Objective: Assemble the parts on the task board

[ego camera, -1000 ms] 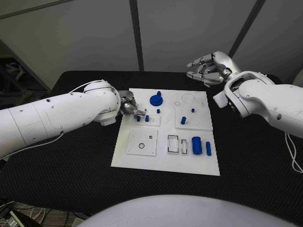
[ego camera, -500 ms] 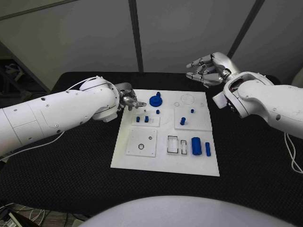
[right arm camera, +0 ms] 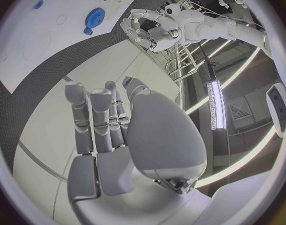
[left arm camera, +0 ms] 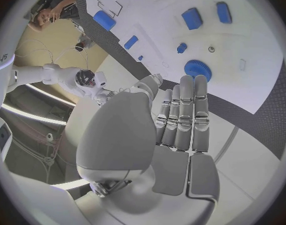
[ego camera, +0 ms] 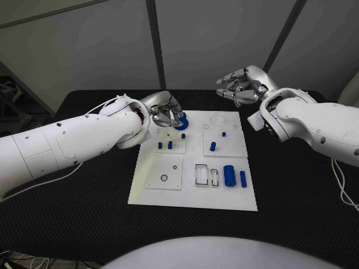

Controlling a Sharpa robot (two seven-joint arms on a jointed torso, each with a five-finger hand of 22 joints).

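now i saw the left hand [ego camera: 168, 110] above the far left corner of the task board [ego camera: 188, 193], just beside the blue gear [ego camera: 182, 119]. its fingers [left arm camera: 183, 115] were curled and side by side, and nothing was in them, so i read this hand as empty and part open. the right hand [ego camera: 243, 86] was held over the black table [ego camera: 74, 202] beyond the far right corner of the board, well apart from the parts; its fingers [right arm camera: 93, 117] were a little bent, separated, and held nothing.

on the board, two small blue pegs [ego camera: 165, 145] stood near the left hand, two more small pegs [ego camera: 213, 146] stood in the right plate, and a thick blue cylinder [ego camera: 229, 176] lay beside a thin blue bar [ego camera: 243, 179] near the right edge. a black circle was marked on the square plate at the near left.
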